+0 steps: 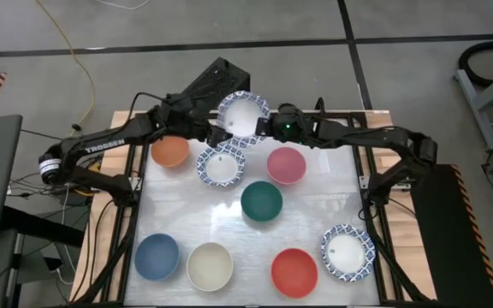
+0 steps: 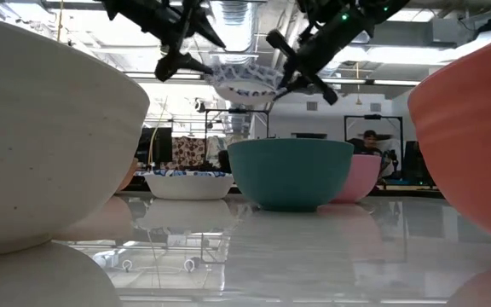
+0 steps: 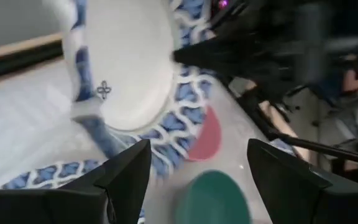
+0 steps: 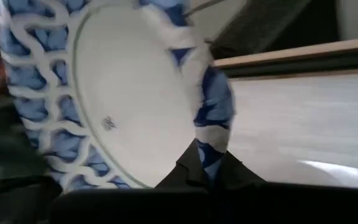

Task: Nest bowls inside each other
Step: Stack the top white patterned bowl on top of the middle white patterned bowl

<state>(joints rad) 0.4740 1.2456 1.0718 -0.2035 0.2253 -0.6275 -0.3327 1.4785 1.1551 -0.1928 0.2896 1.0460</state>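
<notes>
Two grippers meet high over the white table's [image 1: 332, 205] far edge: the left gripper [image 1: 202, 127] spread open beside a blue-patterned white paper bowl [image 1: 243, 115], the right gripper [image 1: 264, 127] pinching that bowl's rim, fingers clamped shut. Rigid, glazed, likely slippery and breakable; the thin rim looks the best hold.

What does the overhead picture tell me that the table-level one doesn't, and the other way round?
Only the overhead view shows the whole layout: the orange bowl, the blue bowl and a patterned bowl near the right front corner, all sitting apart. Only the table-level view shows height: the lifted bowl hangs tilted well above the table, and a person sits in the room behind. Both show the right hand shut on that bowl's rim, the left hand open beside it, and the green bowl on the table.
</notes>
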